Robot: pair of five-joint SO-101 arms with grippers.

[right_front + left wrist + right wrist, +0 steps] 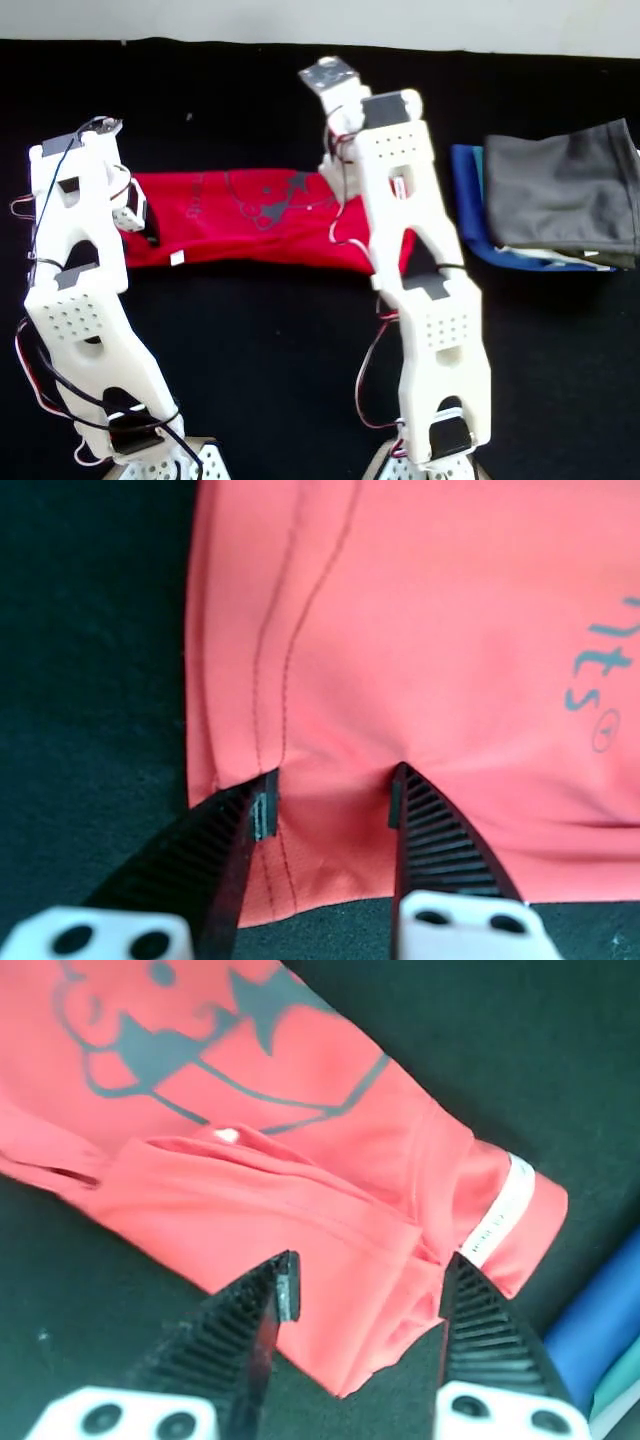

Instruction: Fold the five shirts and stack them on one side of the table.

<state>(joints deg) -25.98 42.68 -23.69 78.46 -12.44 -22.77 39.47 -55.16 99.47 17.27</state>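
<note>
Can't see right end of flat red printed shirt (240,230) behind white right arm (410,190). Can't count layers under grey folded shirt (560,190), mostly covered.

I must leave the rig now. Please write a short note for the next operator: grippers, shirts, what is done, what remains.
Left gripper: open, fingers on one end of the red shirt.
Right gripper: open, at its other end, near the collar label.
Red shirt: a long folded strip across the black table.
Done: stack at the table's side, gray shirt on top, blue shirt under it; count unclear.
Left: fold the red shirt shorter, add it to the stack.
</note>
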